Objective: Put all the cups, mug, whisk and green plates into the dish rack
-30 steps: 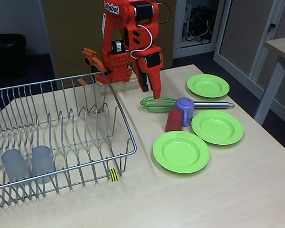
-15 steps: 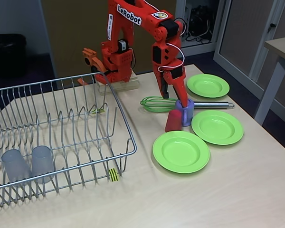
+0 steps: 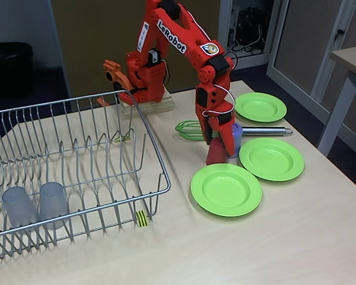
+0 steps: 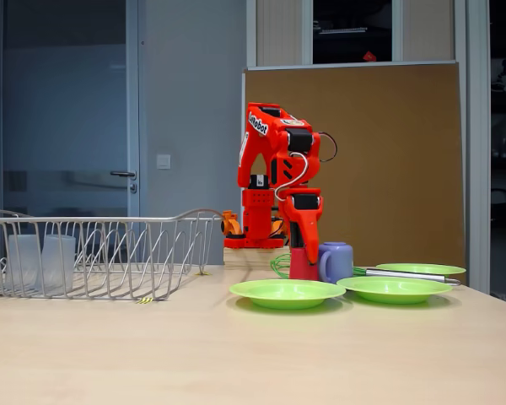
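The red cup (image 3: 215,154) stands upside down on the table between the whisk and the nearest green plate (image 3: 226,189). My gripper (image 3: 220,143) has come down on it, open, with a finger on either side of the cup's top. From the side, the gripper (image 4: 302,246) sits right above the red cup (image 4: 302,265). The purple mug (image 3: 235,138) stands just right of it, partly hidden. Behind them lies the whisk (image 3: 190,129). Two more green plates (image 3: 271,158) (image 3: 260,107) lie to the right. Two grey tumblers (image 3: 18,205) (image 3: 52,203) stand in the dish rack (image 3: 148,136).
The rack takes up the left half of the table, with its striped tag (image 3: 142,218) on the front edge. The arm's base (image 3: 143,89) stands at the back behind the rack's corner. Bare tabletop (image 3: 255,249) stretches along the front.
The arm swung right from above the whisk, passed over the mug, and the gripper dropped onto the red cup. Cup, mug, plates and whisk stayed put.
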Available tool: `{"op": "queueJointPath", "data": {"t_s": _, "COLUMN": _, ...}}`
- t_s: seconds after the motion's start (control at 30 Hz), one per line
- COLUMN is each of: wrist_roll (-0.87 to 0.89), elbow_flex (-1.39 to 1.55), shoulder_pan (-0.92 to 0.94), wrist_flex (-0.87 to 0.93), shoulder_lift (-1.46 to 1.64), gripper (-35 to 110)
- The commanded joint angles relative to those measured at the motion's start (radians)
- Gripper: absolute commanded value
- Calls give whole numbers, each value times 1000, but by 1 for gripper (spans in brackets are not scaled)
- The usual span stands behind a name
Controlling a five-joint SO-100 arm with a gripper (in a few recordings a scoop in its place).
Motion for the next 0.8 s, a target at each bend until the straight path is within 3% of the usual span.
{"op": "queueJointPath", "data": {"t_s": 0.0, "wrist_roll": 20, "elbow_flex": 11, "shoulder_pan": -2, "wrist_flex": -17, "shoulder_lift": 8, "gripper": 15}}
{"op": "queueJointPath", "data": {"t_s": 0.23, "wrist_roll": -11, "elbow_flex": 11, "shoulder_pan": 26, "wrist_flex": 58, "shoulder_lift": 80, "gripper": 3}}
{"op": "queueJointPath", "data": {"t_s": 0.37, "wrist_roll": -80, "elbow_flex": -14, "shoulder_pan": 78, "wrist_flex": 192, "shoulder_lift": 189, "gripper": 0}}
{"op": "queueJointPath", "data": {"t_s": 0.53, "wrist_roll": -264, "elbow_flex": -155, "shoulder_pan": 192, "wrist_flex": 383, "shoulder_lift": 314, "gripper": 0}}
{"op": "queueJointPath", "data": {"t_s": 0.77, "wrist_roll": -611, "elbow_flex": -655, "shoulder_pan": 411, "wrist_flex": 591, "shoulder_lift": 304, "gripper": 0}}
